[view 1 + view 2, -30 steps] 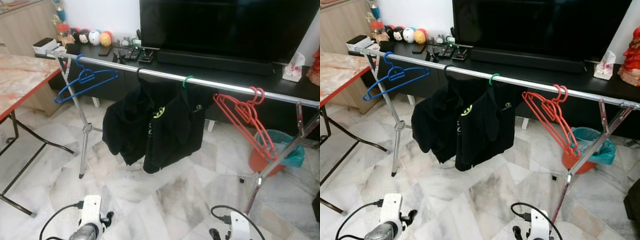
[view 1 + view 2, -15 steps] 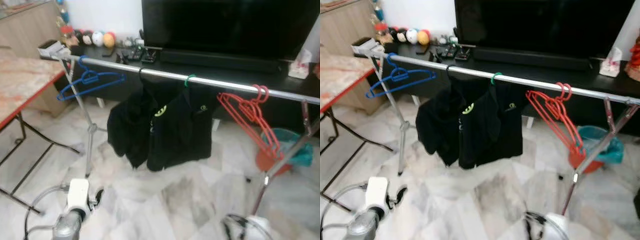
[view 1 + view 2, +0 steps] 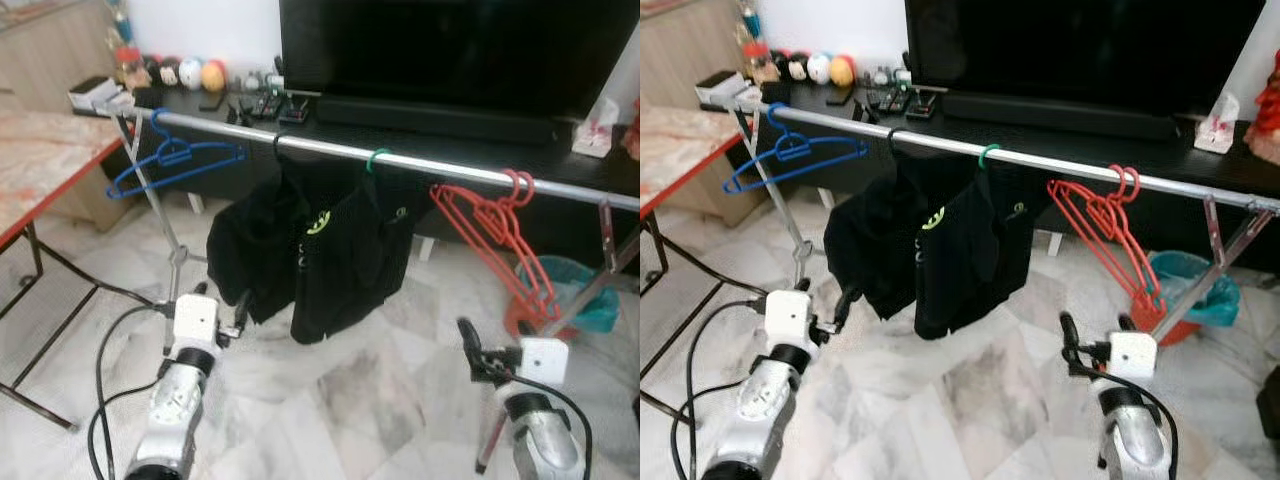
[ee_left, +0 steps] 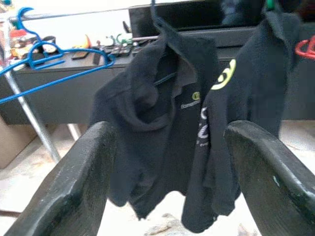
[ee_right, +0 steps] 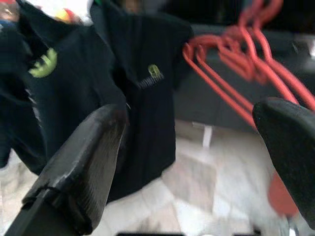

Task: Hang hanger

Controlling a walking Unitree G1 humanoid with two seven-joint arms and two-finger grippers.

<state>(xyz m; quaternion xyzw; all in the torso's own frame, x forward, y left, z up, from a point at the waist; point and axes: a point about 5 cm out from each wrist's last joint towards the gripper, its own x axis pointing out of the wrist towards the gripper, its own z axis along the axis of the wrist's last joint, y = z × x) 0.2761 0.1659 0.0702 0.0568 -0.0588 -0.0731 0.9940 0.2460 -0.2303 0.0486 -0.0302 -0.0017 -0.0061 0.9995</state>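
Hangers already sit on the rail (image 3: 420,165). Left gripper (image 4: 167,172) and right gripper (image 5: 197,162) are both spread, empty; nothing grasped yet

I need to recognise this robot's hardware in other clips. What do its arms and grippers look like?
Both arms are smooth silver metal, each ending in a white boxy wrist block. The left gripper and right gripper have long black fingers. Black cables loop along each arm.

A shiny metal rail (image 3: 420,165) carries glossy plastic hangers (image 3: 497,228) and matt black cloth shirts (image 3: 320,250).
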